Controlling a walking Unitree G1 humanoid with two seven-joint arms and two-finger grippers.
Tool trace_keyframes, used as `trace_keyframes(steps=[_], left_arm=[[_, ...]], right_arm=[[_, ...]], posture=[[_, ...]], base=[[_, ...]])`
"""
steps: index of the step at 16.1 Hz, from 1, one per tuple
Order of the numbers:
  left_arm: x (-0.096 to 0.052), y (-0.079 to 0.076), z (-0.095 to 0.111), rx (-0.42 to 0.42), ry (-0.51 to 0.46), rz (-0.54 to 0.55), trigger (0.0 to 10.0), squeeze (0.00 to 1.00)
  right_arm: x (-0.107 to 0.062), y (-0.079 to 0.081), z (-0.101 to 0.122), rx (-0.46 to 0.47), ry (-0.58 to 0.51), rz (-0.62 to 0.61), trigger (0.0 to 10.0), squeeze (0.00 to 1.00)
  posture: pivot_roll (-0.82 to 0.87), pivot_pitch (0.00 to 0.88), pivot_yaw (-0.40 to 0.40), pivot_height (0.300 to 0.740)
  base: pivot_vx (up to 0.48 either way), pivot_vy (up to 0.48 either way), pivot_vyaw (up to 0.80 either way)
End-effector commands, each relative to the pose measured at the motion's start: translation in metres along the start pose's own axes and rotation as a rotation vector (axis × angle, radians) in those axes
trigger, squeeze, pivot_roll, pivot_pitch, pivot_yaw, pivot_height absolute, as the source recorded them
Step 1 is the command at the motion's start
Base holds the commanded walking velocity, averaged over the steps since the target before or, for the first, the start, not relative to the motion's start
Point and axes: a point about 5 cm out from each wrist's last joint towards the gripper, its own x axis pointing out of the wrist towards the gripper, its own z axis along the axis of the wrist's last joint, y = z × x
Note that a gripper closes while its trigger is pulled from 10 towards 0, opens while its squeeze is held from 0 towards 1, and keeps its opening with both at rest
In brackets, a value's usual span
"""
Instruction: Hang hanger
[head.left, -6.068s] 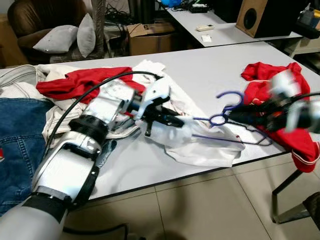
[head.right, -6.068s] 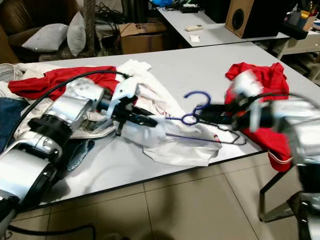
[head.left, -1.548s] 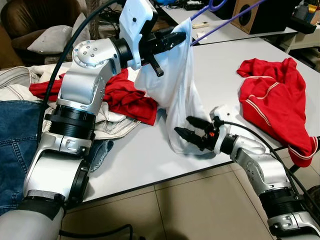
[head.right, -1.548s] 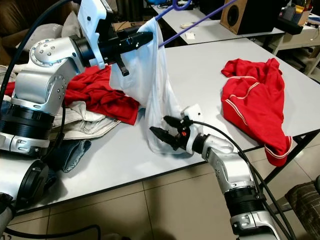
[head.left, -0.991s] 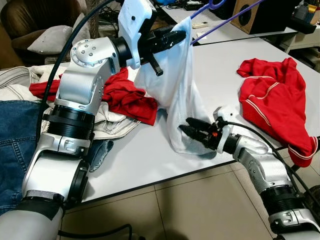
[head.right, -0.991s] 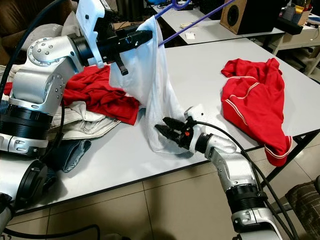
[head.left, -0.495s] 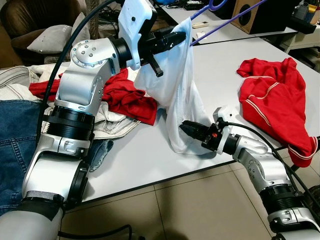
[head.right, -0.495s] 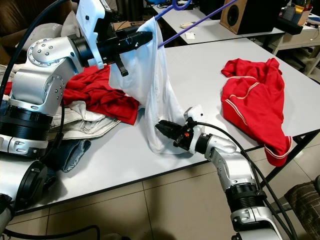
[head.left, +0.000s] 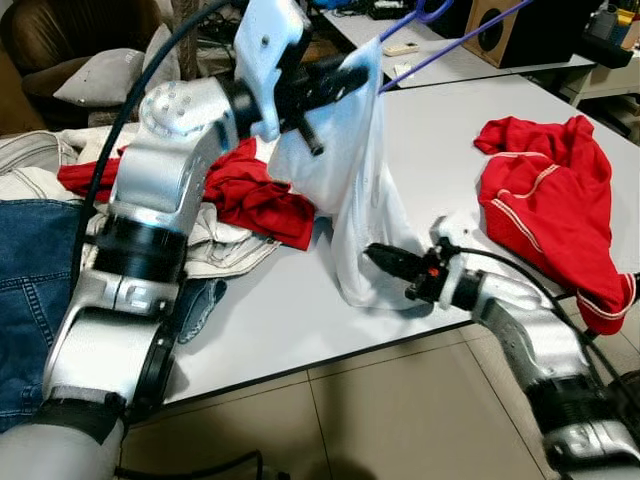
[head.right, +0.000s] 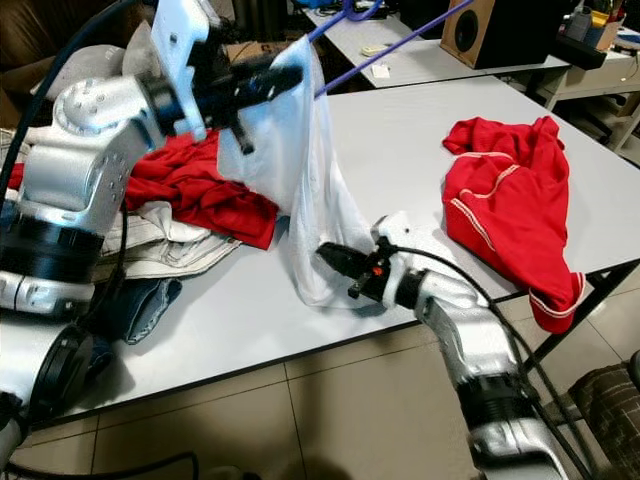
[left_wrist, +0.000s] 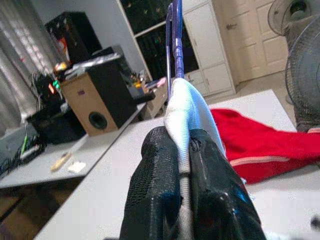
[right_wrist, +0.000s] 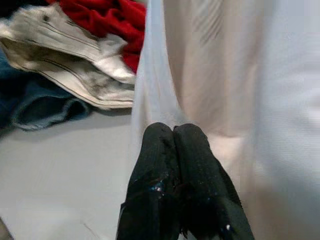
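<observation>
A white shirt (head.left: 350, 180) hangs from a purple hanger (head.left: 450, 46), its hem resting on the grey table (head.left: 450, 130). My left gripper (head.left: 355, 72) is raised above the table and shut on the shirt's shoulder, which is draped over the hanger's arm (left_wrist: 175, 40). The hanger's hook points up toward the far side. My right gripper (head.left: 372, 253) is low, just above the table's front part, its fingers (right_wrist: 160, 150) pressed together on the lower part of the shirt (right_wrist: 200, 60).
A red garment (head.left: 545, 180) lies at the table's right side, partly over the edge. A second red garment (head.left: 250, 190), pale clothes (head.left: 30, 170) and jeans (head.left: 30, 290) are piled at the left. Behind stands another table with a speaker (head.left: 510, 30).
My right gripper, open beside the hem 1.5 s ago, has shut and moved slightly to the right. The left arm still holds shirt and hanger up in the same place.
</observation>
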Motion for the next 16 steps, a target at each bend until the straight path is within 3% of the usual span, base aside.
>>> trace_keyframes(steps=[1, 5, 7, 9, 10, 11, 12, 16], left_arm=[[-0.006, 0.004, 0.005, 0.02, -0.003, 0.022, 0.0, 0.0], [-0.037, 0.008, -0.016, -0.001, 0.073, 0.075, 0.0, 0.0], [-0.04, 0.008, -0.018, -0.006, 0.077, 0.086, 0.0, 0.0], [-0.037, 0.005, -0.016, -0.02, 0.058, 0.078, 0.0, 0.0], [-0.029, -0.001, -0.01, -0.031, 0.021, 0.039, 0.0, 0.0], [-0.024, -0.004, -0.007, -0.043, -0.001, 0.017, 0.0, 0.0], [-0.02, -0.006, -0.004, -0.052, -0.016, 0.003, 0.0, 0.0], [-0.003, -0.02, 0.008, -0.063, -0.067, -0.07, 0.0, 0.0]], right_arm=[[-0.008, -0.005, 0.008, -0.045, -0.027, -0.054, 0.0, 0.0], [-0.057, -0.007, 0.026, -0.133, -0.091, -0.255, 0.0, 0.0], [-0.065, 0.0, 0.031, -0.131, -0.101, -0.256, 0.0, 0.0], [-0.06, 0.014, 0.029, -0.123, -0.084, -0.183, 0.0, 0.0], [-0.051, 0.02, 0.026, -0.128, -0.071, -0.156, 10.0, 0.0], [-0.045, 0.022, 0.026, -0.101, -0.091, -0.145, 10.0, 0.72], [-0.04, 0.022, 0.027, -0.081, -0.103, -0.137, 10.0, 1.0], [-0.009, 0.014, 0.023, -0.067, -0.084, -0.068, 10.0, 1.0]], posture=[[-0.02, 0.0, 0.021, 0.74], [-0.04, 0.0, 0.035, 0.74], [-0.05, 0.0, 0.04, 0.74], [-0.05, 0.0, 0.042, 0.74], [-0.05, 0.0, 0.043, 0.74], [-0.05, 0.0, 0.044, 0.74], [-0.05, 0.0, 0.045, 0.74], [-0.04, 0.0, 0.036, 0.74]], base=[[0.0, 0.0, 0.0], [0.0, 0.0, 0.0], [0.0, 0.0, 0.0], [0.0, 0.0, 0.0], [0.0, 0.0, 0.0], [0.0, 0.0, 0.0], [0.0, 0.0, 0.0], [0.0, 0.0, 0.0]])
